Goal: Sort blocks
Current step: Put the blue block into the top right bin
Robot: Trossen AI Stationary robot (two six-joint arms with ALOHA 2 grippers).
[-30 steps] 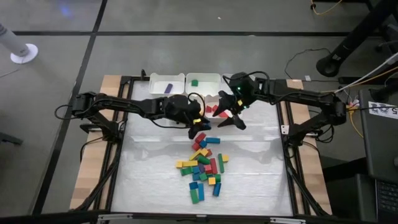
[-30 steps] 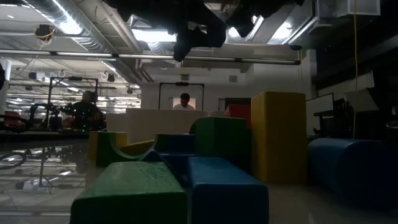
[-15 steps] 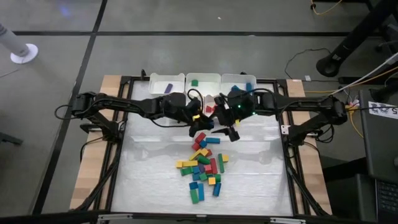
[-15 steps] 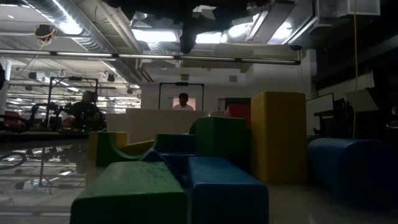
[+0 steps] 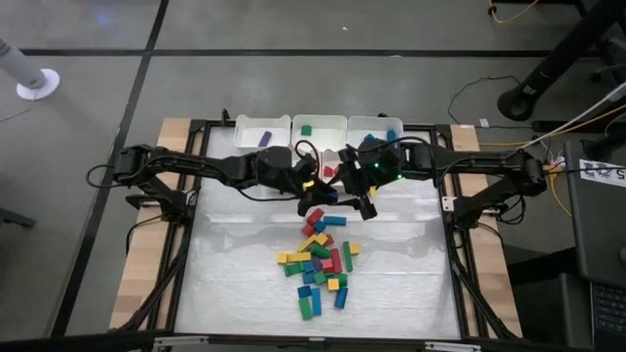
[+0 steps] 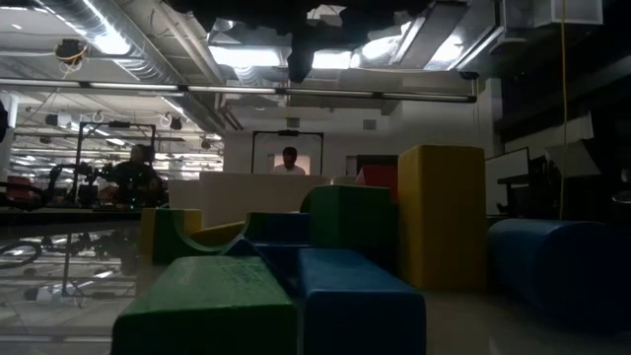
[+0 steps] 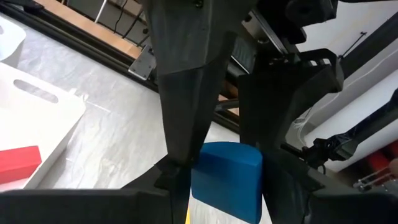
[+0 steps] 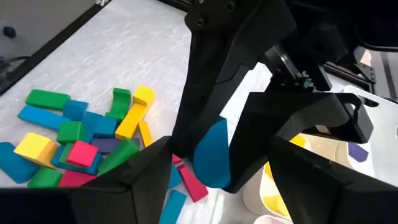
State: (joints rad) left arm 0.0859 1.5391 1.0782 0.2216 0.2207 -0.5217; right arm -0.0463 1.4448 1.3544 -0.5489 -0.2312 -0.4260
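The left gripper (image 7: 214,168), a pair of dark tapered fingers, grasps a small rounded blue block (image 7: 225,179) between its pads, the block's domed top showing between the two fingers (image 7: 186,93) in the left wrist view. From overhead this gripper (image 5: 315,196) hangs just above the far edge of the pile, at the middle of the table. Facing it, the right gripper (image 5: 357,203) stands with its jaws spread wide and nothing between them; the right wrist view looks past its own dark fingers (image 8: 134,171) at the same blue block (image 8: 210,155), pinched by the other arm just ahead.

Below the two grippers lies the heap of small solid-coloured toy blocks (image 5: 319,256) in red, yellow, green and blue, scattered on the white crinkled sheet covering the table (image 5: 235,284). Along the table's far edge sit white rectangular bins (image 5: 264,132): one holds a purple block (image 5: 264,139), the next a green block (image 5: 305,129), a third blue pieces (image 5: 390,134). A red block (image 7: 17,163) rests in a white bin (image 7: 37,115) beside the left gripper.

At table height, large green (image 6: 212,301), blue (image 6: 360,296) and yellow (image 6: 441,212) blocks fill the foreground; a person (image 6: 289,161) stands far back in the room.
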